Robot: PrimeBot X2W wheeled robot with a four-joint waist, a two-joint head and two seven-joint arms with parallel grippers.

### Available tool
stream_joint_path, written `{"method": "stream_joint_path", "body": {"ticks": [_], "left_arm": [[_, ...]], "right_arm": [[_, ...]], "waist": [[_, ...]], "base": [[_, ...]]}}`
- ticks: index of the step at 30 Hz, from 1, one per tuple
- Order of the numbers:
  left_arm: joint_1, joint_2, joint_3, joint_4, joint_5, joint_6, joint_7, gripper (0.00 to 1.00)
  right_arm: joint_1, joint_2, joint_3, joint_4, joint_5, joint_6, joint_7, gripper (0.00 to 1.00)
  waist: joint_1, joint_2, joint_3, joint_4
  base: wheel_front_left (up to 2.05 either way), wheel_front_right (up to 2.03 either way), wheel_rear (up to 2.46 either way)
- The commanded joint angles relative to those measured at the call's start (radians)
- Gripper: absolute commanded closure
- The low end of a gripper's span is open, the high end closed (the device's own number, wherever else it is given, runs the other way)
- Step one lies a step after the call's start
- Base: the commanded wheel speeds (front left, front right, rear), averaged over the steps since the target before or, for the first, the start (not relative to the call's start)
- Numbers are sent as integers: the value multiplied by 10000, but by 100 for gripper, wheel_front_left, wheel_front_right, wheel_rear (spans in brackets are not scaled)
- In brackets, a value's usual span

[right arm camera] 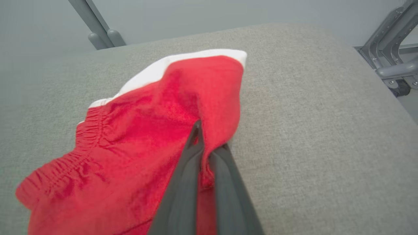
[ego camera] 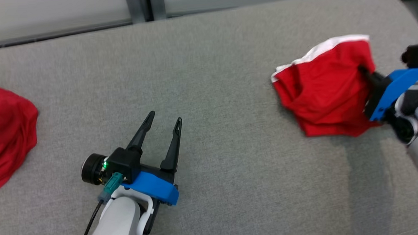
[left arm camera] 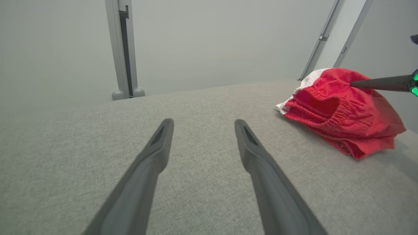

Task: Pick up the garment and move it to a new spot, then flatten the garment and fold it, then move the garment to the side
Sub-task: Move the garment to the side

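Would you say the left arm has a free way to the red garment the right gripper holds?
Probably yes: the left gripper is open, and bare surface lies between it and the garment; the right gripper pinches its far side.

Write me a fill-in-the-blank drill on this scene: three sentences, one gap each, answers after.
The right gripper is shut on a garment coloured ____ with a white edge.
The left gripper stands ____, holding nothing.
Another cloth of that colour lies at the head view's ____ edge.
Missing words: red; open; left.
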Motion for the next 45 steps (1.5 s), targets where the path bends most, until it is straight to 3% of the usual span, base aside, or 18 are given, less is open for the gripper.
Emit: {"method": "stream_joint_path", "body": {"ticks": [1,12,20,21,22,32,37,45], "left_arm": [[-267,75,-15,-10,78,-11,-27,0],[-876,63,-8,-87,189,-11,-27,0],[-919,7,50,6,122,-12,-27,0],[-910,0,67,5,105,-12,-27,0],[-890,-12,81,11,99,-12,-25,0],[-108,-122,573,6,-25,-11,-25,0],[525,-155,1053,-107,-79,29,-25,0],[1577,17,1948,-285,-60,78,-27,0]], "right_arm": [[-430,-233,12,178,-85,1,-105,100],[-2340,-865,-181,2080,-552,-2,-987,100],[-2687,-488,-454,3113,-1069,-1,-1326,100],[-2663,-490,-511,3143,-1126,-1,-1386,53],[-2612,-479,-558,3166,-1195,-1,-1436,0],[-1828,-591,-911,3193,-2376,-1,-2257,0],[-1441,-79,-1074,3155,-2722,1,-2784,0],[504,402,-1320,822,-2688,1,-2994,0]], "waist": [[-2,-2,557,413],[-2,-2,1613,639],[-2,-2,1457,647],[-2,-2,1411,654],[-2,-2,1341,664],[-2,-2,-104,869],[-2,-2,-1064,1109],[-2,-2,-2585,1622]], "base": [[0,0,0],[0,0,0],[0,0,0],[0,0,0],[0,0,0],[0,0,0],[0,0,0],[0,0,0]]}}
